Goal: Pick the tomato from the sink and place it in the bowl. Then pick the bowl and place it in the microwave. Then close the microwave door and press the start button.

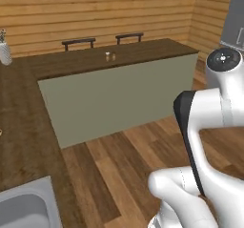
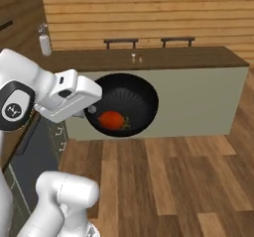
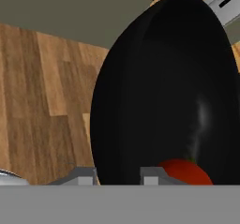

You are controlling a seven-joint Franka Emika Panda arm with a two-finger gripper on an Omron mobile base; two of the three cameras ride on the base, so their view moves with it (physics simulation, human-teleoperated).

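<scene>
1. The gripper [image 3: 115,176] is clenched on the rim of the bowl [image 2: 125,104], carrying it in mid-air above the floor.
2. The tomato [image 2: 112,120] sits in the tilted bowl's low side, near the fingers.
3. The sink [image 1: 26,205] lies behind.

The glossy white, rounded arm [image 1: 214,184] is built of thick tubular links with a black band along one joint seam. A round dark grey cap [image 1: 227,58] with a pale centre mark closes one joint end. The blocky white hand [image 2: 74,98] has small grey finger tips [image 3: 151,177].
</scene>
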